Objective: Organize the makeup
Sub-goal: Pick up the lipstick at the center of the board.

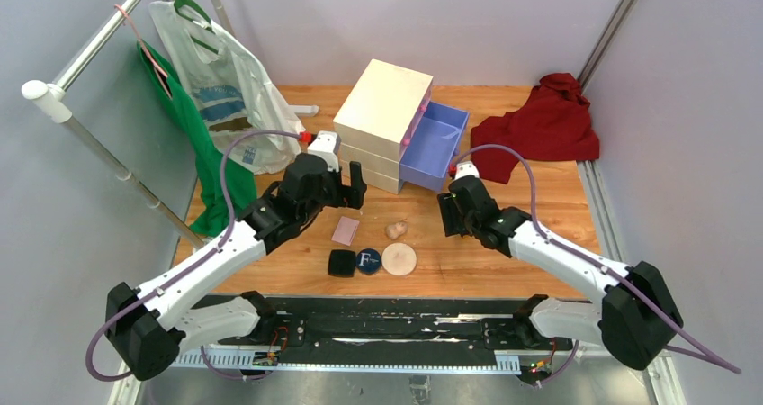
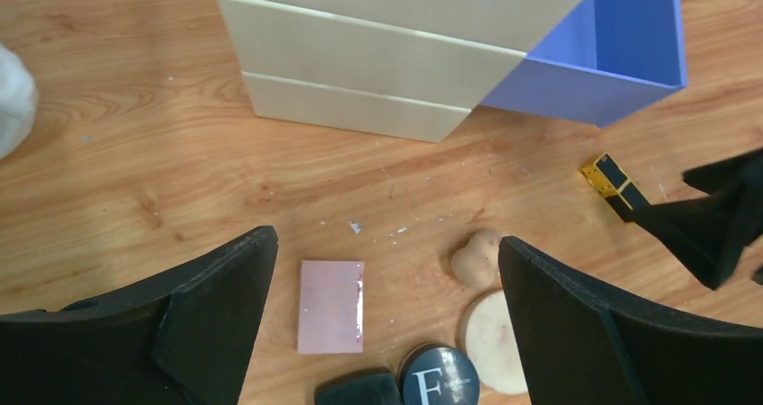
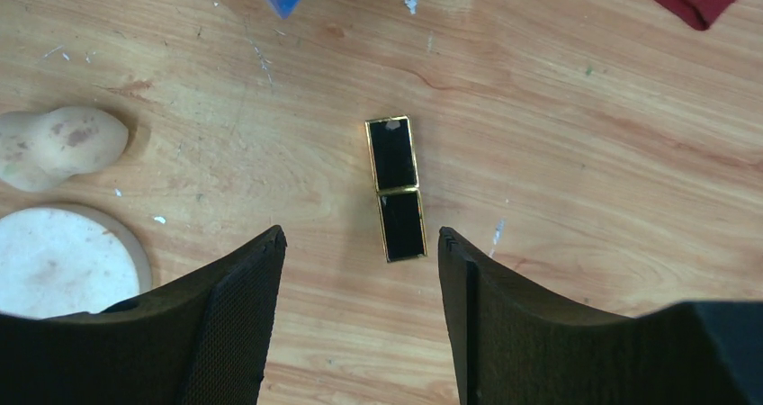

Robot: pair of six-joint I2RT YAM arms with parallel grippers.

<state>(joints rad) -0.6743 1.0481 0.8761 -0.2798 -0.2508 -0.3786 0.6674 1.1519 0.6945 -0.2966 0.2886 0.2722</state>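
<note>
The makeup lies on the wooden table in front of the chest. A pink square [image 1: 345, 230] [image 2: 331, 306], a beige sponge [image 1: 396, 229] [image 2: 477, 257], a black square compact [image 1: 341, 263], a navy compact [image 1: 367, 261] [image 2: 438, 378] with a white letter and a beige round puff [image 1: 399, 258] [image 2: 493, 342] sit close together. My left gripper [image 1: 346, 189] [image 2: 387, 239] hangs open above this group, holding nothing. A black-gold lipstick [image 3: 397, 189] [image 2: 614, 184] lies flat just ahead of my right gripper [image 1: 447, 214] [image 3: 361, 233], which is open and empty.
The cream chest [image 1: 382, 121] stands at the back centre with its purple drawer [image 1: 436, 144] pulled out to the right. A red cloth [image 1: 544, 126] lies at the back right. A rail [image 1: 99, 144] with a green garment and a plastic bag [image 1: 225, 85] runs along the left.
</note>
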